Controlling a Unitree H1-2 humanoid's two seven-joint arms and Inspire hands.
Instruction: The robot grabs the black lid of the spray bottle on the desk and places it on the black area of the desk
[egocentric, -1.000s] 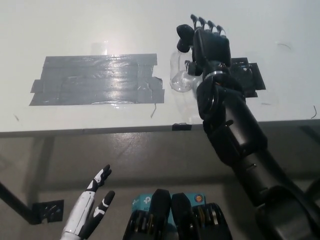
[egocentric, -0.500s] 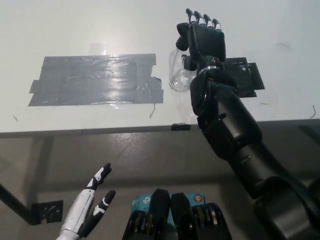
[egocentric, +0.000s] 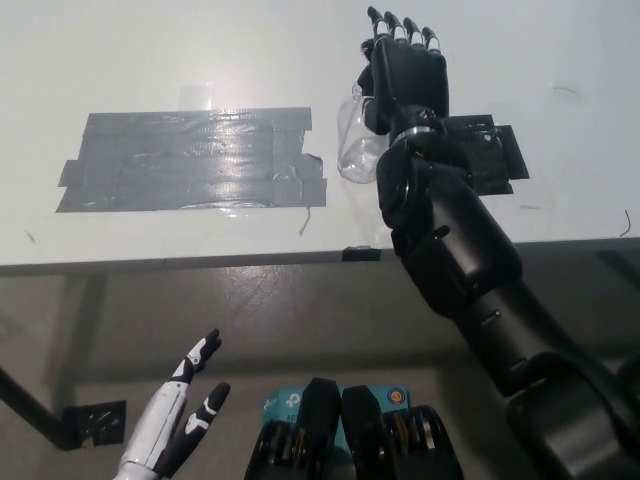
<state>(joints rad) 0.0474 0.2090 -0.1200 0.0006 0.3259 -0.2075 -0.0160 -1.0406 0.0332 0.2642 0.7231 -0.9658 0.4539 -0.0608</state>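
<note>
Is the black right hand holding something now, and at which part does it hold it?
It cannot be told. The right hand covers the top of the clear spray bottle, hiding any contact with the lid. The left hand holds nothing.

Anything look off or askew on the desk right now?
The big tape patch is ragged: overlapping strips, uneven ends, a loose strand hanging off its lower right corner. The clear bottle is mostly hidden behind the right hand, so I cannot judge its lid. No spill shows. The left hand idles below the desk.

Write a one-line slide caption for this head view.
Black right hand reaches over the clear spray bottle beside the grey taped area; white left hand rests below the desk.
</note>
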